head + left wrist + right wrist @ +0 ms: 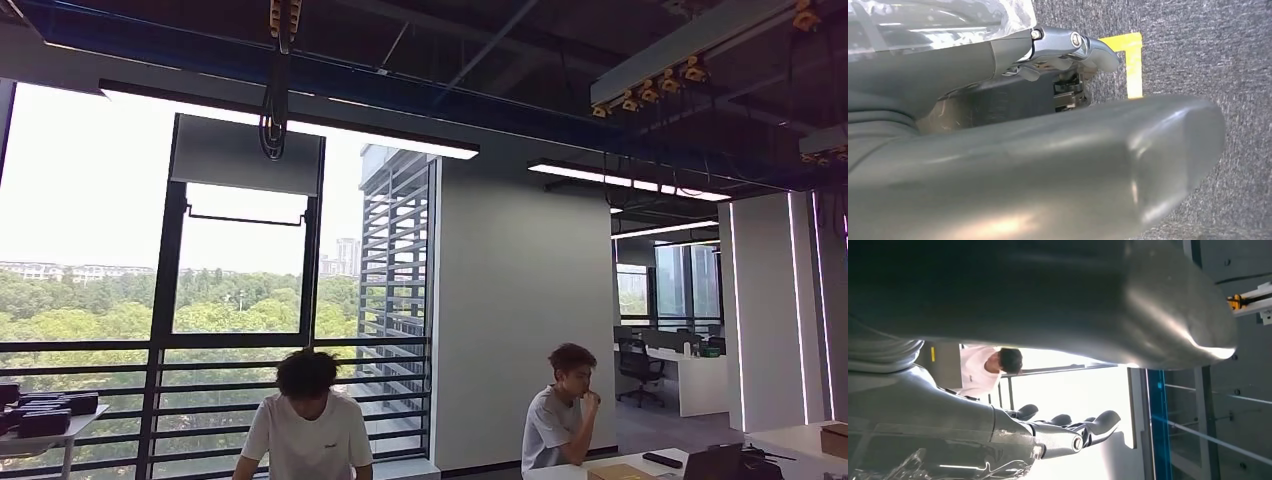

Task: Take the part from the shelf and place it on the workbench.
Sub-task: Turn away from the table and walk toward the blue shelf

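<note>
Honestly no part or shelf anywhere yet, so can't judge weight or grip spot; left hand [1068, 55] and right hand [1068, 432] both spread, holding nothing.

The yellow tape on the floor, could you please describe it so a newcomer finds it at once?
In the left wrist view, look at the grey carpet beyond the left robot hand. There lies an L-shaped strip of yellow tape, the sole bright mark on that grey floor.

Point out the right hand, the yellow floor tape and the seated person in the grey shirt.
right hand [1048, 432]: right wrist view, palm.
yellow floor tape [1133, 65]: left wrist view, its corner.
seated person [548, 428]: head view, torso.
</note>
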